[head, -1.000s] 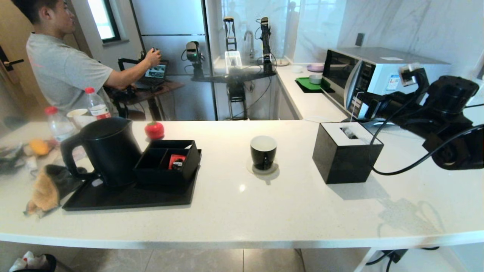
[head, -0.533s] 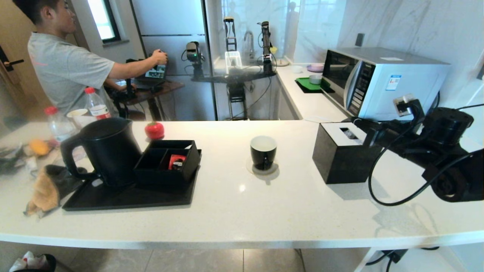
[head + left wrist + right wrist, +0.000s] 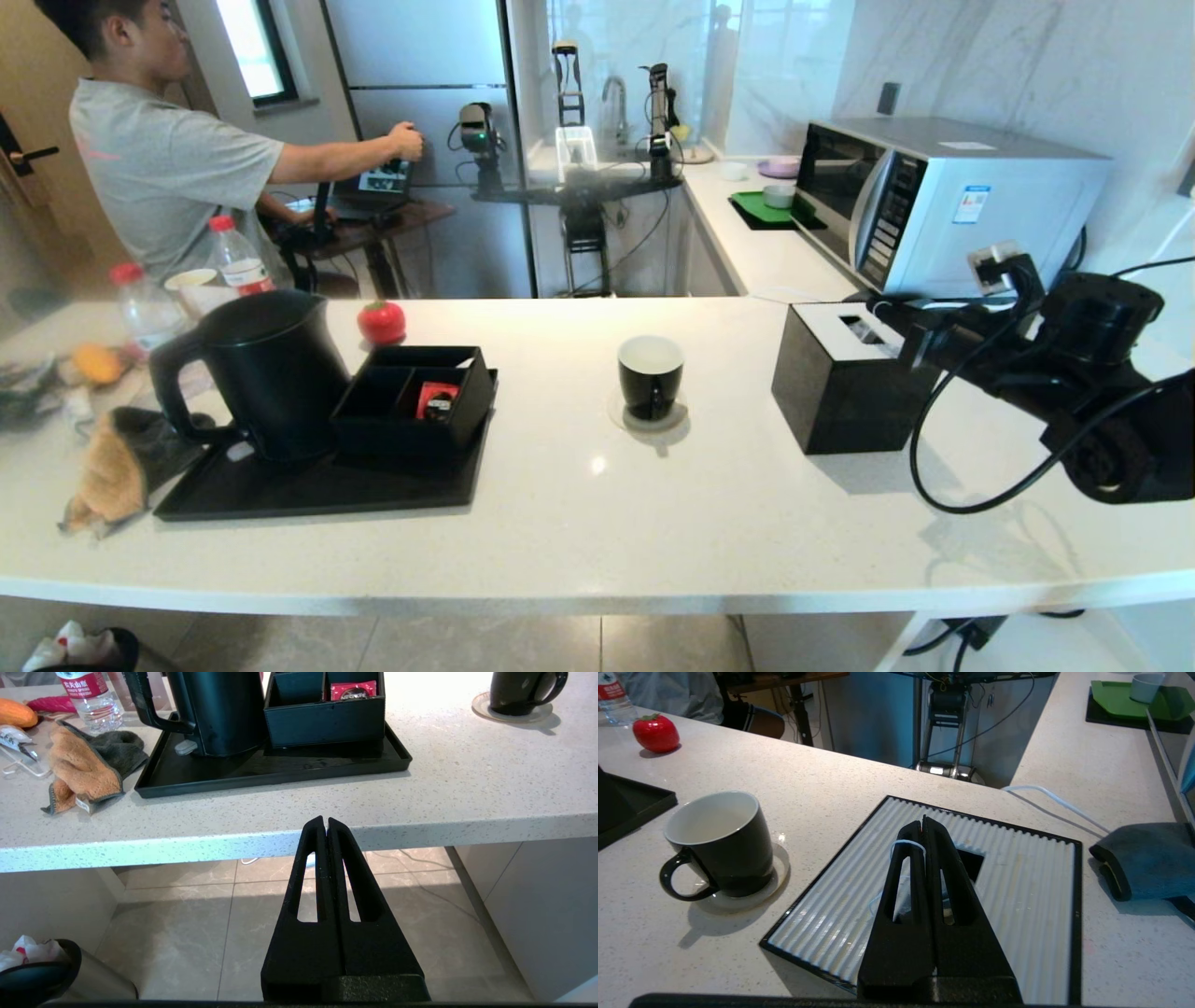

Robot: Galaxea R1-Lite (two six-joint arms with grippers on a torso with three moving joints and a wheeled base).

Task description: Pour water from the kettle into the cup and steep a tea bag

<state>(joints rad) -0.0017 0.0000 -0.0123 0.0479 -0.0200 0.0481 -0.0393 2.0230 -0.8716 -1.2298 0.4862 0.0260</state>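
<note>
The right gripper (image 3: 923, 823) hangs over the ribbed white top of the black box (image 3: 845, 378), clenched on a thin white string (image 3: 903, 843). The glossy cup (image 3: 651, 374) stands apart on its saucer. The left gripper (image 3: 325, 823), clenched empty, is in front of the speckled counter's near edge.

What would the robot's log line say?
right fingers: shut on tea bag string, above black box | left fingers: shut, parked in front of counter's near edge | cup: empty | kettle: on tray

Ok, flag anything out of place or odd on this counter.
A crumpled orange-grey cloth lies bunched beside the black tray, near the counter edge. A thin white tea bag string loops over the shut right tool above the ribbed box lid. Nothing looks spilled.
</note>
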